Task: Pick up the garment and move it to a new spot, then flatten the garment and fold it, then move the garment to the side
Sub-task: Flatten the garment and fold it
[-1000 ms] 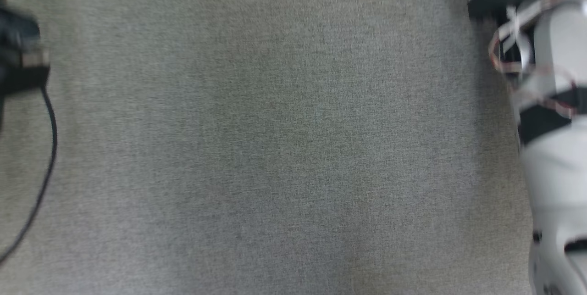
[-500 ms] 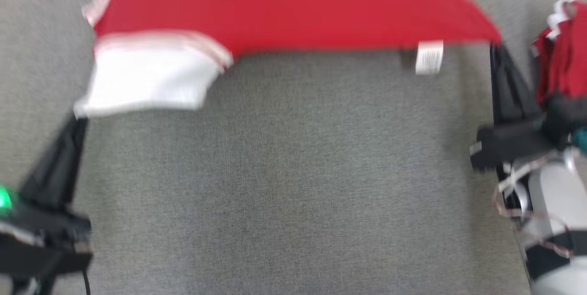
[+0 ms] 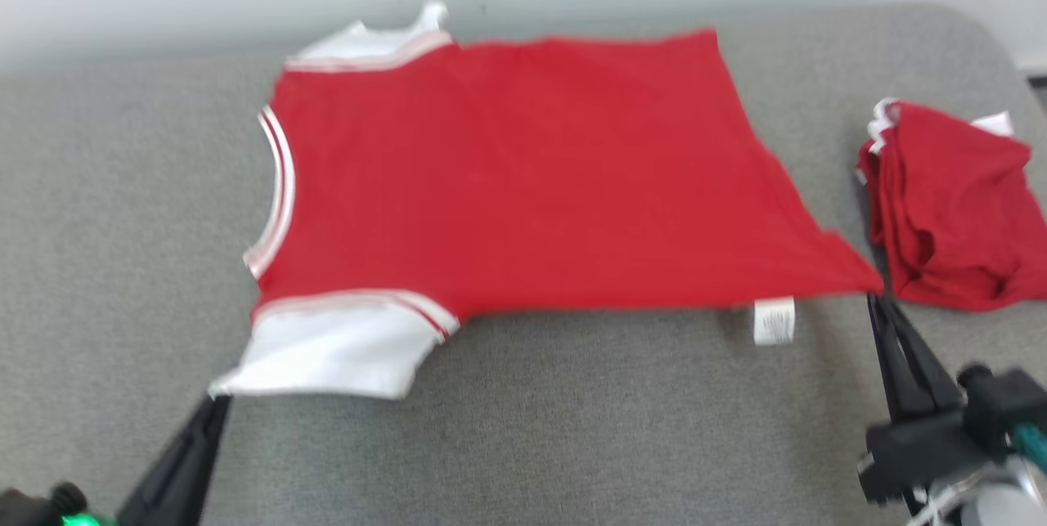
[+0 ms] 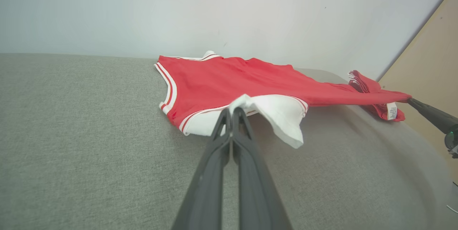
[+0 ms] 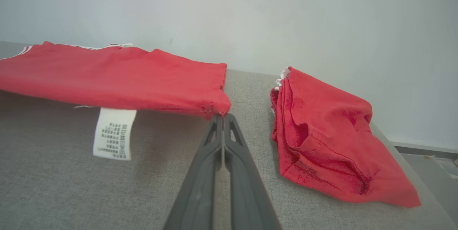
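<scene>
One grey fabric-covered bench (image 3: 523,444) carries everything. Spread across its middle, reaching towards the far edge, lies the red short-sleeved shirt with white sleeves and striped trim (image 3: 507,182). Its neck faces the left side of the bench and its hem faces the right. The shirt's near edge is raised a little off the fabric at both ends. A smaller, loosely folded red garment (image 3: 953,207) sits by the right edge of the bench, just beside the shirt's hem but apart from it.

The left gripper (image 3: 217,405) is near the front left, its fingers clamped together on the tip of the near white sleeve (image 3: 335,354). The right gripper (image 3: 873,301) is near the front right, pinched tight on the shirt's near hem corner. A small white care label (image 3: 774,320) hangs from the shirt's near side edge, a little left of that corner.
</scene>
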You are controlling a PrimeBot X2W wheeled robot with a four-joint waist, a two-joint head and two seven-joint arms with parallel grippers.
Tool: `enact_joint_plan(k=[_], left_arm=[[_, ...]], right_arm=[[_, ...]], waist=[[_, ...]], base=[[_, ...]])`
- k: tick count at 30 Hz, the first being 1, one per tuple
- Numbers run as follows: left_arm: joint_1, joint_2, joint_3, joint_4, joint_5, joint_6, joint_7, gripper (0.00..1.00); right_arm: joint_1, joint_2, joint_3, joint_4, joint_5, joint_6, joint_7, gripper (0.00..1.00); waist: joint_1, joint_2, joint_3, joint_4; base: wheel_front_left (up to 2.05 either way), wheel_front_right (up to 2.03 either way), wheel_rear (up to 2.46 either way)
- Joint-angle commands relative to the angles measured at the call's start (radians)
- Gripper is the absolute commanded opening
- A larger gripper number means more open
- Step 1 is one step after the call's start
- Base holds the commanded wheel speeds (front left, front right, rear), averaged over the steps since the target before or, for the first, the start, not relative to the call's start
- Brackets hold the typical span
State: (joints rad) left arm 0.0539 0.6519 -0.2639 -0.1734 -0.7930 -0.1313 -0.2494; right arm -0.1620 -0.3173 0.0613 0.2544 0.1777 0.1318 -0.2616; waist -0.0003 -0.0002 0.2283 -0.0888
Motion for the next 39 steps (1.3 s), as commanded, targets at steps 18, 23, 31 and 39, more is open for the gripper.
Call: enact_joint_plan(k=[18, 23, 31, 39], left_arm=[[0.038, 0.006, -0.061, -0.083, -0.034, 0.055, 0.143, 0.00], [-0.085, -0.032, -0.075, 0.015, -0.012, 0.039, 0.114, 0.00], [-0.265, -0.061, -0.105, 0.161, 0.011, 0.012, 0.080, 0.00], [-0.438, -0.095, -0.159, 0.309, 0.053, 0.002, 0.035, 0.00]], right_arm=[[0.089, -0.003, 0.008, 0.028, -0.058, -0.003, 0.042, 0.00], [-0.008, 0.016, 0.024, 0.102, -0.042, -0.003, 0.047, 0.00], [-0.147, 0.037, 0.047, 0.244, 0.004, -0.003, 0.025, 0.00], [-0.282, 0.068, 0.069, 0.367, -0.013, -0.003, 0.003, 0.00]], waist=[[0.0003, 0.0002, -0.103, -0.053], [0.0003, 0.0002, -0.075, -0.054], [0.0003, 0.0002, -0.016, -0.038], [0.0003, 0.0002, 0.037, -0.029]], base=[[0.00, 0.00, 0.00], [0.00, 0.00, 0.00], [0.00, 0.00, 0.00], [0.00, 0.00, 0.00]])
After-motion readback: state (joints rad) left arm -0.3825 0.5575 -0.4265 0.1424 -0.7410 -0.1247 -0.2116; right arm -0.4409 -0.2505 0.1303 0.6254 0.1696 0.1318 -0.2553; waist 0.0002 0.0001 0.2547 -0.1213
